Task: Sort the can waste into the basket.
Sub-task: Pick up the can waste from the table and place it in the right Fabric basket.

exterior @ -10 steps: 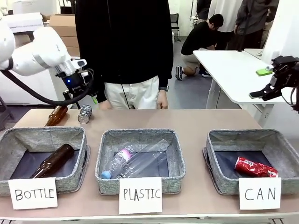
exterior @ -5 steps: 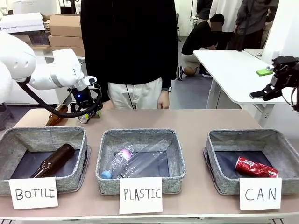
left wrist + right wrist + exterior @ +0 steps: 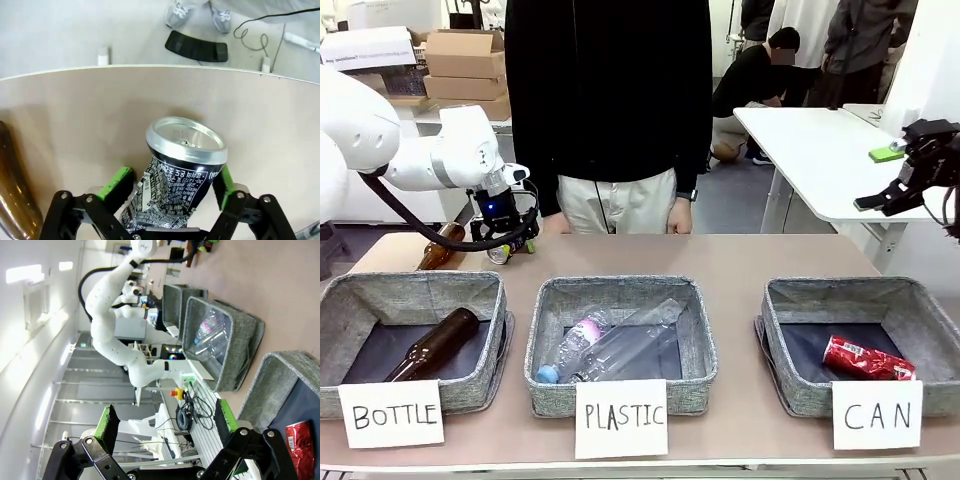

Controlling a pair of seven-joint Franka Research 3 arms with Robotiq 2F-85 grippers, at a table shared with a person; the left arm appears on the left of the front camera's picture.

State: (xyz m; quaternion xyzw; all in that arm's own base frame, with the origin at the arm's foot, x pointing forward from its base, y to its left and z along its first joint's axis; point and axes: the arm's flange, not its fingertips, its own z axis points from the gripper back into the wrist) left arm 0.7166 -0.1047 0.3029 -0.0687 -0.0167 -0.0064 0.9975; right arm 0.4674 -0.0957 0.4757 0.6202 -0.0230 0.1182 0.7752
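Observation:
A silver and dark blue can (image 3: 184, 172), dented, lies on the table's far left with its top toward the wrist camera. My left gripper (image 3: 170, 182) is lowered around it, closing, one green pad on each side; a narrow gap shows at the left pad (image 3: 118, 183). From the front, that gripper (image 3: 508, 240) hides most of the can (image 3: 500, 254). A red dented can (image 3: 866, 358) lies inside the CAN basket (image 3: 840, 290) at the right. My right gripper (image 3: 882, 200) hangs open, high beyond the table's right end; from its wrist (image 3: 164, 422) the red can (image 3: 302, 445) shows.
A brown bottle (image 3: 442, 247) lies just left of the silver can. The BOTTLE basket (image 3: 415, 285) holds another brown bottle; the PLASTIC basket (image 3: 620, 288) holds clear bottles. A person (image 3: 610, 110) stands at the far edge, hands hanging.
My left gripper came down from above the table and moved right onto the silver can. The person shifted slightly to the right. The right arm stayed still.

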